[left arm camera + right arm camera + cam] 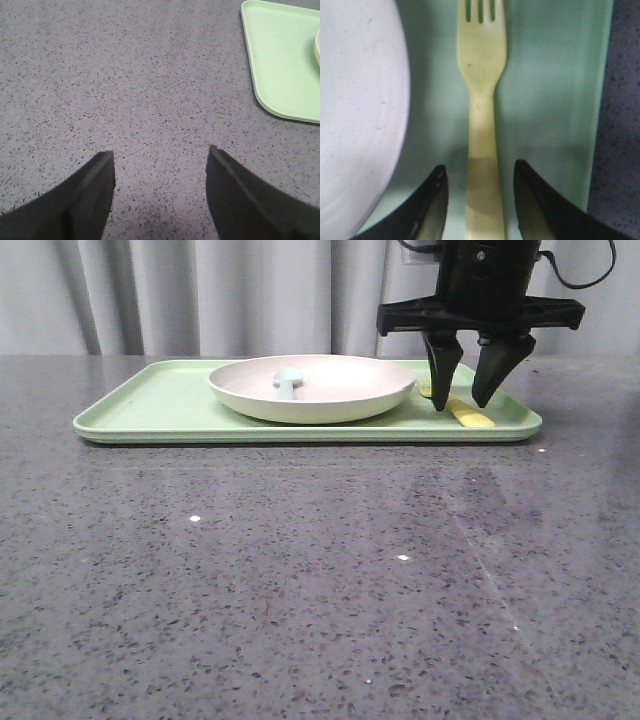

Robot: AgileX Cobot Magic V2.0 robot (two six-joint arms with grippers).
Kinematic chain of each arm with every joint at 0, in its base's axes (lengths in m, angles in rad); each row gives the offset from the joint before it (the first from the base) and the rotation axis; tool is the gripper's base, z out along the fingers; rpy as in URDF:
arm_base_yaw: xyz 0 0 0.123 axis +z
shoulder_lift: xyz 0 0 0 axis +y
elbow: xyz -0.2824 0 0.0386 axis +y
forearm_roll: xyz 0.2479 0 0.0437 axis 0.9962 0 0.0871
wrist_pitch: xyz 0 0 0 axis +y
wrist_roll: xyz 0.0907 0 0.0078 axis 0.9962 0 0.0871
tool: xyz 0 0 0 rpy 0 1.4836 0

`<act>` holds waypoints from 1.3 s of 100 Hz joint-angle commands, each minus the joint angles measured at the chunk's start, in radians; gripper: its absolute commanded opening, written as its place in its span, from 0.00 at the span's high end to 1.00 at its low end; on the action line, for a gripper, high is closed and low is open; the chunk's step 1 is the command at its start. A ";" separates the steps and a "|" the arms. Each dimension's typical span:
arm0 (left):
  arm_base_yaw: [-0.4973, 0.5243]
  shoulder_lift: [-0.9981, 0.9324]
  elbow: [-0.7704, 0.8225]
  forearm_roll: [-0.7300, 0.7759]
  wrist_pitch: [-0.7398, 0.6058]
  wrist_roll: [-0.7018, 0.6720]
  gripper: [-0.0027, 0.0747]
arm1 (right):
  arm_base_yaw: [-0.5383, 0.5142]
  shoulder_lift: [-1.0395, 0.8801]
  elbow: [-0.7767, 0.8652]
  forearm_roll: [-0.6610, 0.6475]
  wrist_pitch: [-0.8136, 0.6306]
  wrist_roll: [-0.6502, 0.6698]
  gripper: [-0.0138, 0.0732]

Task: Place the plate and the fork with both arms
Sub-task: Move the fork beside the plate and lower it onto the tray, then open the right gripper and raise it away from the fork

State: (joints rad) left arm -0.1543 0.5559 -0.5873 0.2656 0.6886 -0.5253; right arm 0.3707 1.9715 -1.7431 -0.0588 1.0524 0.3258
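The cream-white plate (312,388) sits on the light-green tray (150,405) with a pale blue spoon (287,383) in it. The yellow fork (468,413) lies flat on the tray to the right of the plate (355,110). My right gripper (464,398) hangs open just above the tray, its fingers straddling the handle of the fork (481,100) with a gap on each side; the right gripper (479,172) holds nothing. My left gripper (160,155) is open over bare table left of the tray (285,60) and does not show in the front view.
The grey speckled table (320,580) stretches in front of the tray. A pale curtain (230,295) hangs behind it. The tray's right rim (600,100) runs close beside the right fingers.
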 commanded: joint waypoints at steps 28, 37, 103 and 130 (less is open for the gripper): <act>0.001 0.004 -0.025 0.008 -0.065 -0.010 0.45 | -0.006 -0.274 -0.021 -0.086 -0.035 -0.048 0.46; 0.001 0.004 -0.025 0.008 -0.065 -0.010 0.45 | -0.006 -0.343 -0.021 -0.121 -0.038 -0.051 0.46; 0.001 0.004 -0.025 0.008 -0.065 -0.010 0.45 | -0.007 -0.821 0.421 -0.262 -0.147 -0.043 0.46; 0.001 0.004 -0.025 0.008 -0.065 -0.010 0.45 | -0.007 -1.027 0.674 -0.364 -0.171 0.060 0.46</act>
State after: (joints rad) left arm -0.1543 0.5559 -0.5873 0.2656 0.6886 -0.5253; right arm 0.3701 1.0205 -1.1095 -0.3410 0.9412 0.3385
